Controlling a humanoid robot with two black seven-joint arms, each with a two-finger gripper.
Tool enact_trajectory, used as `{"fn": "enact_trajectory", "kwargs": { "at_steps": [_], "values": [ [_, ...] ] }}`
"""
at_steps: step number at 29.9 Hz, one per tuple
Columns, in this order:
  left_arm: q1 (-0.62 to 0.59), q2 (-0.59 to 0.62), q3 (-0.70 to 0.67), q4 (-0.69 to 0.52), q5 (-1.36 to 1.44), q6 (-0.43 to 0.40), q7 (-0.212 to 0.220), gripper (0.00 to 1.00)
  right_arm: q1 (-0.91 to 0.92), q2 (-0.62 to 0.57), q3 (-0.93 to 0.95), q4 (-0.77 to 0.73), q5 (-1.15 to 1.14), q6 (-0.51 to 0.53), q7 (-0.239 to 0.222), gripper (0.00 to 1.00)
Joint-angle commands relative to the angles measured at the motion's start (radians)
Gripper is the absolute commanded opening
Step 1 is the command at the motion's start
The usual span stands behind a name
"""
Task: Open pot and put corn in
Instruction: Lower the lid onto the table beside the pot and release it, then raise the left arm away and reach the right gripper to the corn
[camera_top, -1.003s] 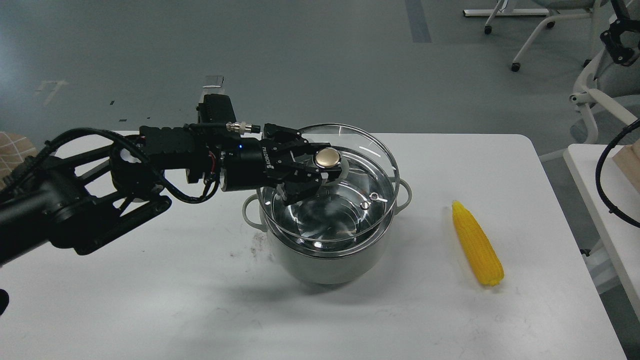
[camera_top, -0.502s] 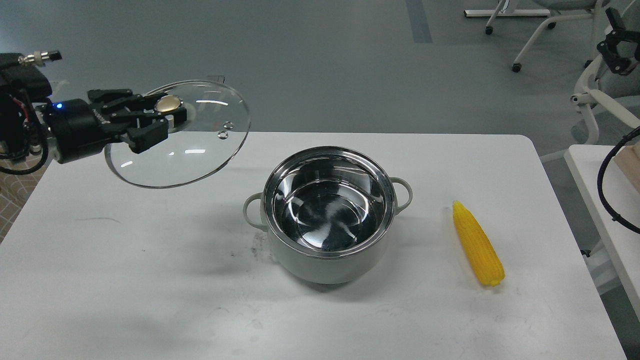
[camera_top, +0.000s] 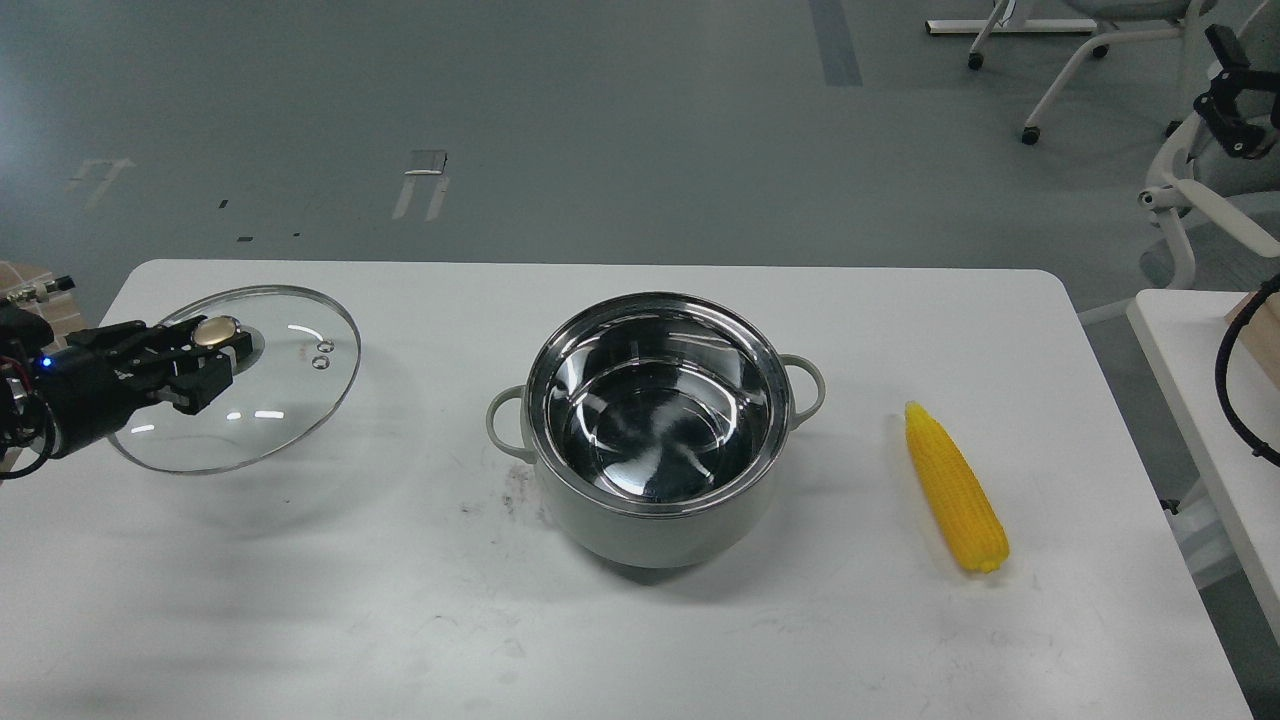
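At the table's left edge: left gripper is pinched on the gold knob of the glass lid.
Lid height: a second ago it sat just above the pot; half a second ago it was carried high and tilted off to the left; now it is low near the white table, nearly flat. Whether its rim touches the surface I cannot tell.
Pot: the pot stands open mid-table, steel inside bare, well apart from the lid.
Corn: the corn lies on the table right of the pot, unmoved, tip pointing away.
Right gripper: partly in view at the upper right edge.
Meaning: opening looks done; what remains, I judge, is releasing the lid and fetching the corn.
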Motion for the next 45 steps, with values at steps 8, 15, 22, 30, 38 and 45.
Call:
{"fn": "enact_trajectory", "kwargs": {
  "at_steps": [8, 15, 22, 30, 38, 45],
  "values": [
    [0.014, -0.089, 0.078, 0.124, -0.006, 0.086, 0.000, 0.33, -0.020, -0.001, -0.001, 0.017, 0.000, 0.000, 0.000, 1.00],
    [0.016, -0.103, 0.078, 0.141, -0.014, 0.087, 0.000, 0.55, -0.055, -0.015, -0.006, 0.040, -0.001, 0.000, 0.000, 1.00],
    [0.005, -0.103, 0.070, 0.139, -0.015, 0.087, 0.000, 0.81, -0.063, -0.027, -0.006, 0.045, -0.007, 0.000, -0.001, 1.00],
    [-0.125, -0.100, 0.060, 0.138, -0.168, 0.083, 0.000, 0.93, -0.115, -0.082, -0.076, 0.088, -0.226, 0.000, -0.001, 1.00],
    [-0.547, -0.260, 0.052, 0.121, -0.790, -0.085, 0.000, 0.93, -0.142, -0.180, -0.176, 0.324, -0.666, 0.000, -0.001, 1.00],
    [-0.665, -0.373, -0.052, 0.136, -1.405, -0.339, 0.000, 0.98, -0.187, -0.249, -0.300, 0.537, -0.912, 0.000, -0.014, 1.00]
  ]
}}
